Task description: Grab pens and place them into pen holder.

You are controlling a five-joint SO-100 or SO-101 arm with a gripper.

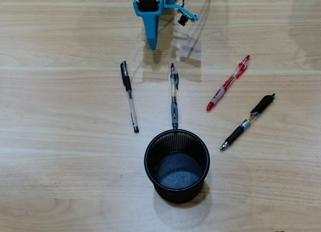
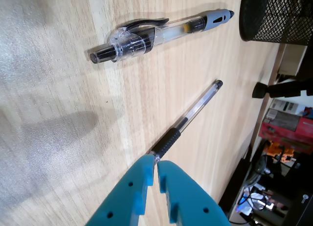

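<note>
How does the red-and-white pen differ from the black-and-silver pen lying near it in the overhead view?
The red-and-white pen has a red and pale body; the black-and-silver pen is mostly dark with a silver tip. The red-and-white pen lies farther from the pen holder; the black-and-silver one lies nearer its rim. Both lie flat on the table, slanted much the same way, untouched by the gripper.

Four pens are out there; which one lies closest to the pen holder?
The clear pen with the grey rubber sleeve: its tip nearly meets the pen holder rim in the overhead view. The other three lie clearly apart from it.
</note>
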